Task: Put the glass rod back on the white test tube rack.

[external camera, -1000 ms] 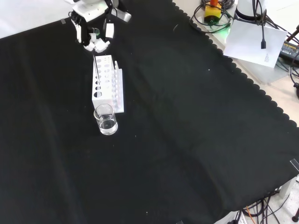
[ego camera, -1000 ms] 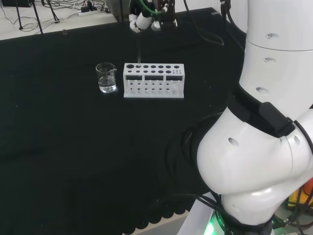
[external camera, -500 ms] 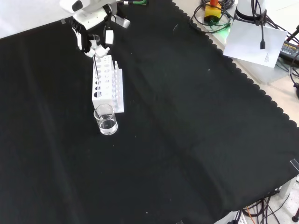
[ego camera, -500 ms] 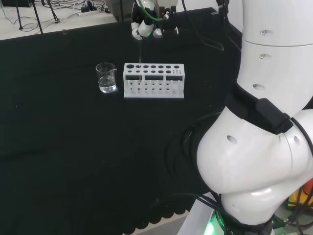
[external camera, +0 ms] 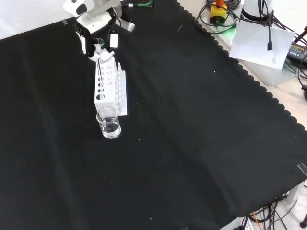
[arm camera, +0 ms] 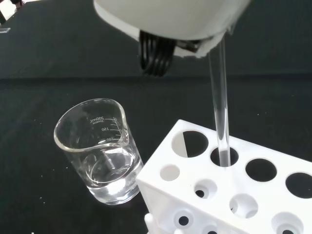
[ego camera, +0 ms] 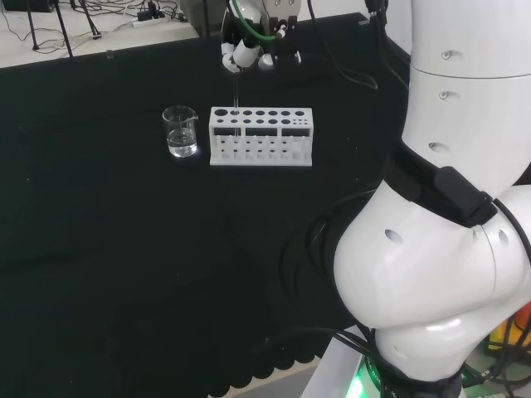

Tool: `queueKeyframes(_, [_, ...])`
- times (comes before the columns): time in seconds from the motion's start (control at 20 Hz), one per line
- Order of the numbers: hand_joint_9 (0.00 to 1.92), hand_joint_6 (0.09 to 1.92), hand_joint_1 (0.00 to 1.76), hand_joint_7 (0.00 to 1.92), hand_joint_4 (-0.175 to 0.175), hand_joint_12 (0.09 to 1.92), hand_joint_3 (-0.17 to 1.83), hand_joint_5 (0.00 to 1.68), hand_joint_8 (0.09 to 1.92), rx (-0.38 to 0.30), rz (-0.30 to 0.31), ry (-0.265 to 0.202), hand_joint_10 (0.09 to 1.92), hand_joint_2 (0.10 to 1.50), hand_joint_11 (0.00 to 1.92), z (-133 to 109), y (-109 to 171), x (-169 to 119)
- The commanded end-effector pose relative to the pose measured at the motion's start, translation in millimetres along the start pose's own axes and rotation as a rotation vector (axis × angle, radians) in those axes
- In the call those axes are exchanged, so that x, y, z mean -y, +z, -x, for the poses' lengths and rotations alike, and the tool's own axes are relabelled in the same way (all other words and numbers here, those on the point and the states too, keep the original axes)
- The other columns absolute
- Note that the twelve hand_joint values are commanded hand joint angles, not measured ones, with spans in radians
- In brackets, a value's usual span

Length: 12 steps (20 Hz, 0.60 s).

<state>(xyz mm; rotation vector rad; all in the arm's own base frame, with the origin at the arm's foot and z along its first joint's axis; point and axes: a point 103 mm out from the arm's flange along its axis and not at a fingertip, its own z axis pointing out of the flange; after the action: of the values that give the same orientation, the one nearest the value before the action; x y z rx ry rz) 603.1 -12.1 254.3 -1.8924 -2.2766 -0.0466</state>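
A: Head view: the black and white robot hand (ego camera: 246,51) is pinching the thin clear glass rod (ego camera: 236,93) upright over the white plastic test tube rack (ego camera: 260,136); a small clear glass beaker (ego camera: 180,131) is standing just left.

B: Front view: hand (external camera: 97,40) sitting lower than a second ago, black cloth (external camera: 201,134) lying open rightward.

A: Wrist view: rod (arm camera: 220,117) tip entering a back-row hole, beaker (arm camera: 100,151) holding clear liquid.

In the head view the beaker (ego camera: 181,132) stands just left of the rack (ego camera: 261,136), the glass rod (ego camera: 236,93) entering a rack hole.
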Motion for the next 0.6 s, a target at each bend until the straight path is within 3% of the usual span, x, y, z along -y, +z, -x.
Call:
queueKeyframes(0.05, [1.81,0.85,1.22,1.52,-0.175,0.76,0.83,1.21,1.12,-0.018,-0.008,-0.004,0.88,0.59,1.77,-0.5,6.9,0.2])
queueKeyframes(0.3, [1.81,0.88,1.21,1.49,-0.175,0.75,0.79,1.18,1.12,-0.025,-0.035,0.001,0.88,0.63,1.77,0.9,9.8,0.8])
queueKeyframes(0.35, [1.81,0.92,1.24,1.35,-0.175,0.74,0.74,1.13,1.08,-0.017,-0.048,0.001,0.89,0.67,1.78,1.0,9.2,1.2])
queueKeyframes(0.4, [1.8,0.95,1.26,1.23,-0.175,0.75,0.63,1.08,1.04,-0.013,-0.049,0.0,0.9,0.74,1.79,1.3,8.5,2.2])
queueKeyframes(0.5, [1.81,0.98,1.36,1.21,-0.175,0.78,0.68,0.84,0.9,-0.012,-0.053,-0.004,0.92,0.68,1.81,1.2,7.1,3.0])
queueKeyframes(0.6, [1.81,1.0,1.4,1.05,-0.175,0.8,0.81,0.66,0.9,-0.007,-0.053,-0.005,0.93,0.53,1.84,1.0,5.8,4.2])
